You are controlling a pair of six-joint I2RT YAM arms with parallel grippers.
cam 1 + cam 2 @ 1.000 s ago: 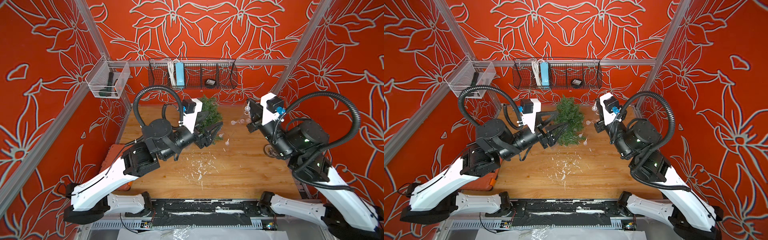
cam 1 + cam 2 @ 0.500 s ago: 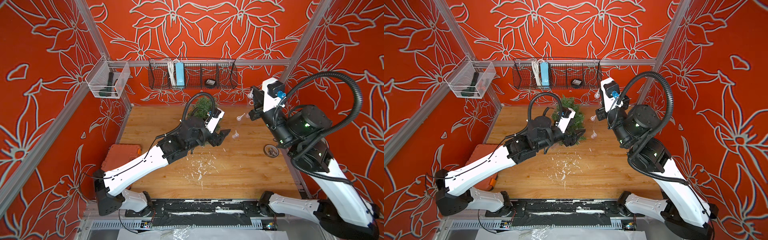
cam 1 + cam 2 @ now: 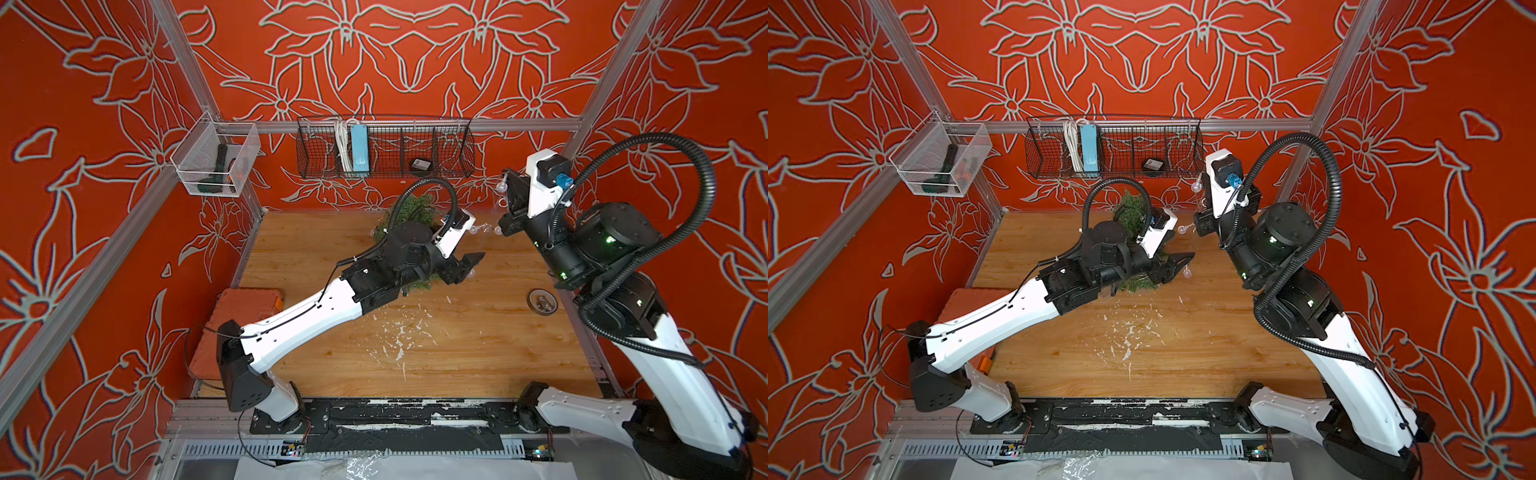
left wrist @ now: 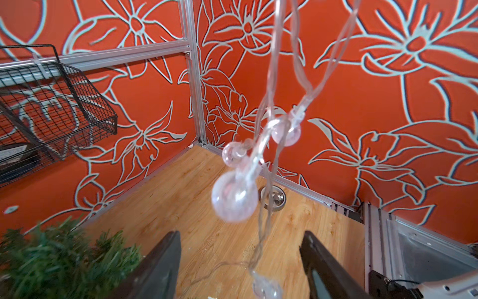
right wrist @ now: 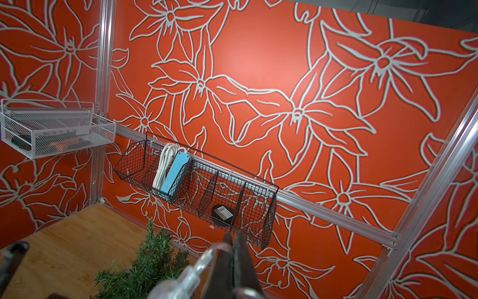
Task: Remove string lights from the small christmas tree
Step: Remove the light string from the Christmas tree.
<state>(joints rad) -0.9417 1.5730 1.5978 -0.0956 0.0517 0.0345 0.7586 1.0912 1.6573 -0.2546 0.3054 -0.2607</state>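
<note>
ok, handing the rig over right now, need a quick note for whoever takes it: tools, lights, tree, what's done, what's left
Right tool: shut on the string lights, raised high.
Left tool: open, empty, the strand hanging in front of its jaws, beside the small christmas tree.
Done: several bulbs lifted off, dangling in the air.
Left: the strand runs down toward the tree; free the rest. Battery box not visible.

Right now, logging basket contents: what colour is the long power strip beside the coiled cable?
Light blue; the rectangular power strip shows best in the right wrist view.
</note>
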